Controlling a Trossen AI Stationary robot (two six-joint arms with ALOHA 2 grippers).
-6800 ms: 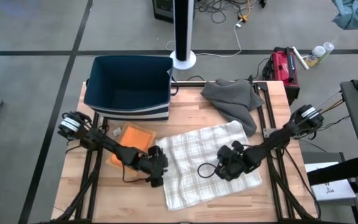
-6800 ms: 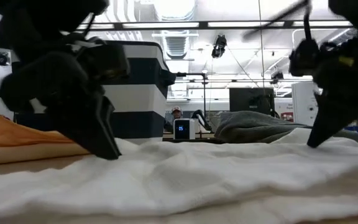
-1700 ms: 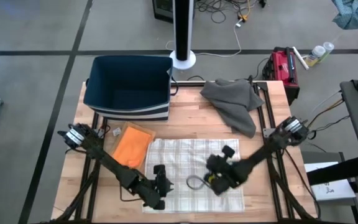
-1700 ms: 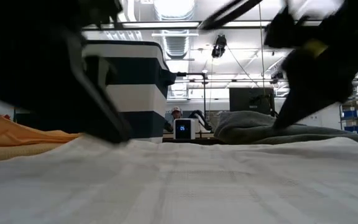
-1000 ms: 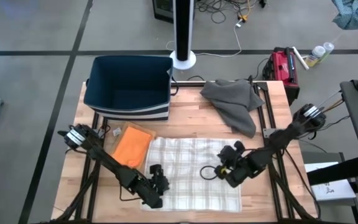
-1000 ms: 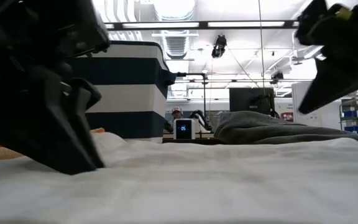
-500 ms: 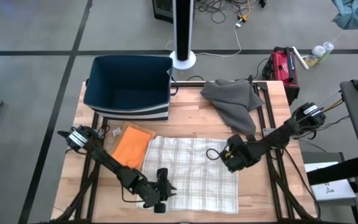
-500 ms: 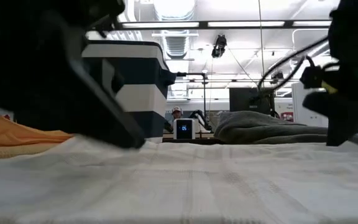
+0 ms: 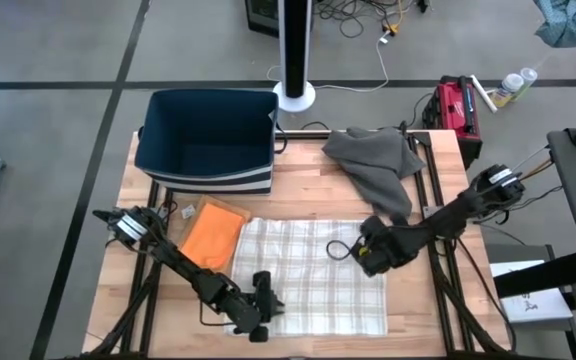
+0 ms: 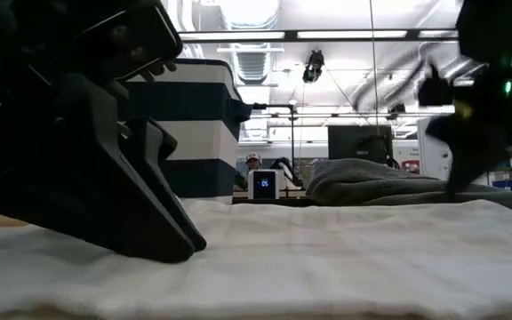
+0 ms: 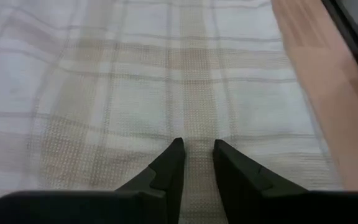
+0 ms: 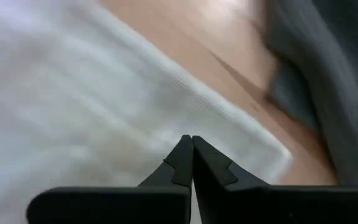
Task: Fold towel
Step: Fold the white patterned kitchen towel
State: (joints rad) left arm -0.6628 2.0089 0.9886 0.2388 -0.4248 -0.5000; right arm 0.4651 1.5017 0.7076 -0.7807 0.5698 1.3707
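The white checked towel (image 9: 313, 275) lies spread flat on the wooden table, its near edge close to the table's near edge. My left gripper (image 9: 268, 308) is low on the towel's near-left part. In the left wrist view its fingers (image 11: 197, 146) stand a little apart, with flat cloth (image 11: 135, 81) showing between them. My right gripper (image 9: 361, 255) is over the towel's far-right part, close to the far right corner (image 12: 281, 155). Its fingers (image 12: 191, 140) are shut with nothing between them. My left gripper's fingertips (image 10: 180, 249) rest on the towel's top surface near its near-left part, slanting down from the table's left side. No fold shows between the fingers, and the cloth lies flat on the table. My right gripper's shut tips (image 10: 459, 182) are down at the towel; whether they touch it I cannot tell.
A navy bin with a striped side (image 9: 208, 140) stands at the far left. An orange cloth (image 9: 213, 235) lies beside the towel's far left corner. A crumpled grey cloth (image 9: 373, 160) lies at the far right, close to my right arm.
My right gripper, shut all along, has gone toward the table's far edge over the towel's right part and has tipped further down. My left gripper has shifted toward the table's near edge and has turned a little. The towel stays flat.
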